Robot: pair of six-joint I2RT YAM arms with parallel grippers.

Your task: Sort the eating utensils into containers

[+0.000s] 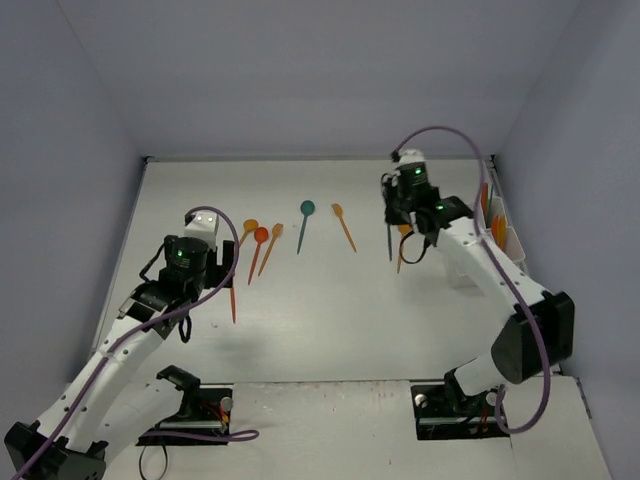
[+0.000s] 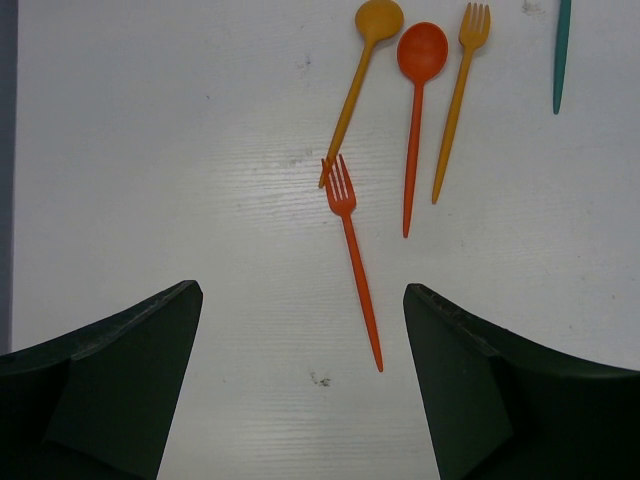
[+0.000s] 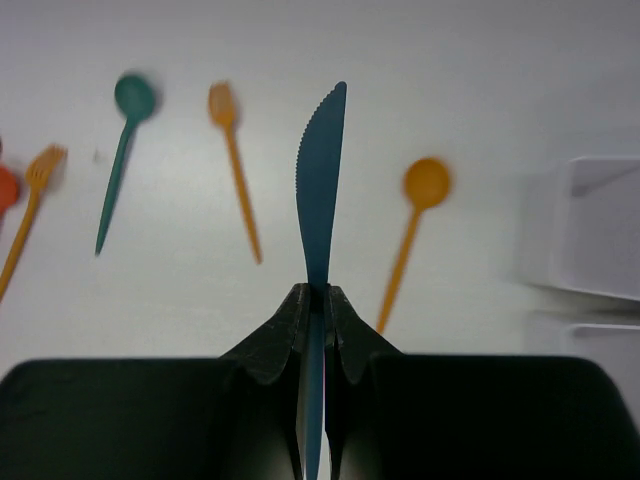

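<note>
1. The right gripper [image 3: 318,300] is clamped tight on the teal knife [image 3: 321,170]. It pinches the handle, and the whole serrated blade sticks out ahead. That overhang is the worry: a thin plastic handle between narrow pads can pivot, so a quick swing could twist it or let it slide out.
2. The containers [image 3: 598,215] sit at the right edge of the table [image 1: 330,330], to the right of the held knife. If the blade tip meets a wall or divider instead of an opening, the knife could be levered out of the grip. It could also shove the light organizer along.
3. An orange spoon [image 3: 414,215] lies flat on the table between the knife and the containers. A low path across would sweep it away.
4. The left gripper [image 2: 302,292] hangs wide open over the red-orange fork [image 2: 353,265] and holds nothing. The fork lies flat, nearer the right finger than the left. Closing off-centre on something that thin could skid it sideways or miss it.
5. The fork's tines sit right at the handle end of a yellow-orange spoon [image 2: 358,90]. I cannot tell whether they touch. If they do, a lift may drag the spoon along.
6. I cannot make out which compartment takes knives, so a wrong drop is possible.
</note>
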